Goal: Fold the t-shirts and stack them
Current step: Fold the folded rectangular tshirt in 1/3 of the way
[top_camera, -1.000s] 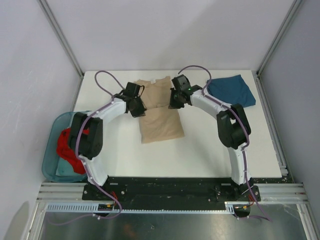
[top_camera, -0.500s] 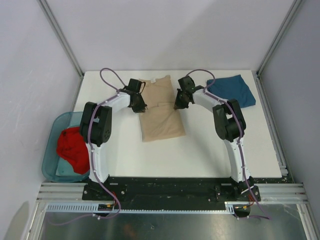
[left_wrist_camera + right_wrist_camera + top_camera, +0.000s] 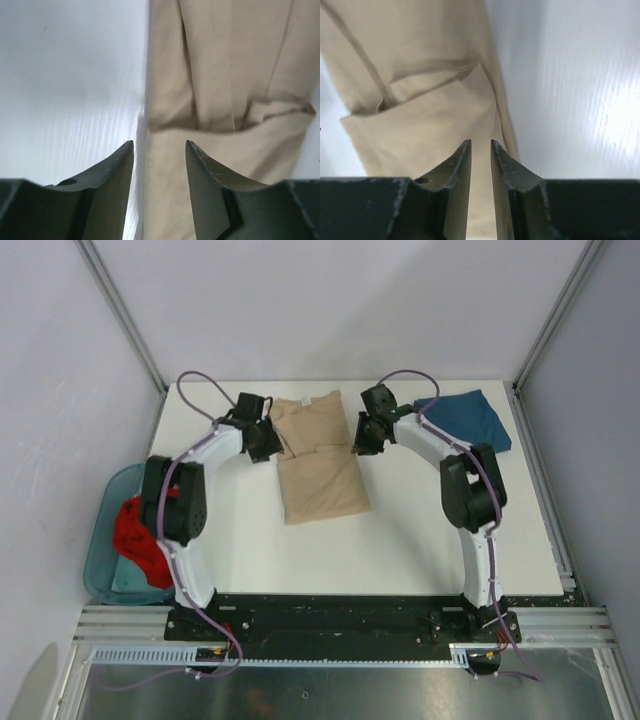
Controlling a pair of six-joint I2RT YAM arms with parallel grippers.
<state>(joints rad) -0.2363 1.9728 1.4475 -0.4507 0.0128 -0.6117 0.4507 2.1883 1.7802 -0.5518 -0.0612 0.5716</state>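
Hovering over the tan t-shirt [image 3: 320, 465], lying folded on the desk [image 3: 400, 540]: left tool [image 3: 159, 142] partly open at its left edge, right tool [image 3: 480, 141] barely parted at its right edge. Sitting teal t-shirt [image 3: 470, 420] to its right, red t-shirt [image 3: 135, 535] far left.

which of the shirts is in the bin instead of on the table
The red t-shirt, bunched in the teal bin left of the table. The tan t-shirt and the blue t-shirt lie on the table itself.
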